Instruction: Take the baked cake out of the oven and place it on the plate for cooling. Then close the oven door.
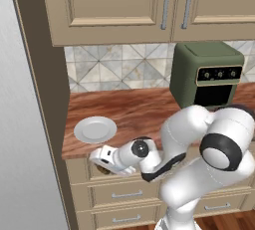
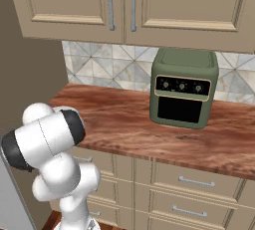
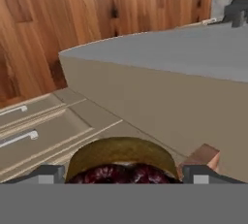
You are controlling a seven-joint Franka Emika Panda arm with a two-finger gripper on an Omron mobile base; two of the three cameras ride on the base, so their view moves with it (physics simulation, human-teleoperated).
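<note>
Gripper (image 1: 102, 160) low at counter's near-left edge, in front of drawer fronts (image 1: 127, 193). Fingers (image 3: 46, 173) spread wide either side of the baked cake (image 3: 121, 167), round, no long axis; looks pinched, contact hard to confirm. Plate (image 1: 95, 129) empty on counter (image 1: 144, 112), just above and slightly far of gripper. Next, probably: lift up and over rim. Green appliance (image 1: 206, 74) far right.

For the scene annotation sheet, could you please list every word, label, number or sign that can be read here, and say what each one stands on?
No legible text anywhere in these views.
Green countertop appliance: its dark control strip carries three knobs with faint marks, too small and blurred to read.
Upper cabinets, drawer fronts, plate, cake between the open gripper: no lettering.
</note>
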